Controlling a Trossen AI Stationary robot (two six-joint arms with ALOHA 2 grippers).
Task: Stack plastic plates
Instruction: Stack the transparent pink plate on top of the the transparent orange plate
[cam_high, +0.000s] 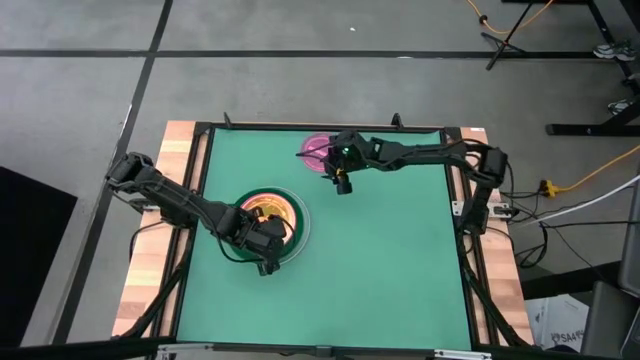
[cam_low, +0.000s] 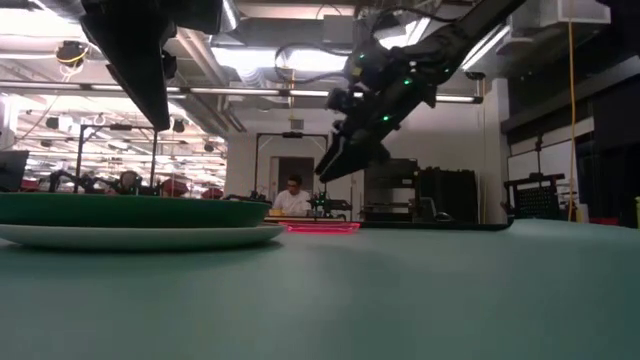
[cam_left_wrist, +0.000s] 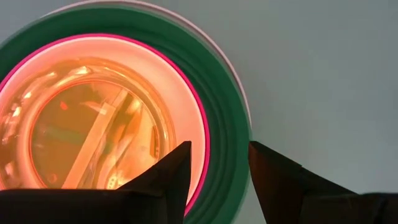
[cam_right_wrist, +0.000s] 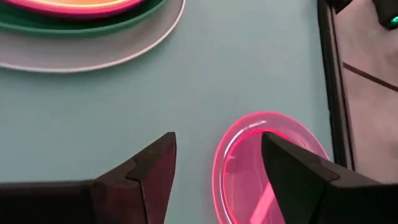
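The right claw (cam_high: 342, 183) hangs open and empty over the far side of the green table (cam_high: 400, 260), just beside a lone translucent pink plate (cam_right_wrist: 273, 168) lying flat near the far edge. The left claw (cam_high: 265, 262), also open and empty, hovers above the stack (cam_high: 268, 208) at left-centre, an orange plate (cam_left_wrist: 93, 124) uppermost. Thin, light and probably slippery, the pink plate looks best pinched at its raised rim.

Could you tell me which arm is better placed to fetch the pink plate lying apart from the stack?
The right: its open tool hovers just above the pink plate; the left tool is over the stack.
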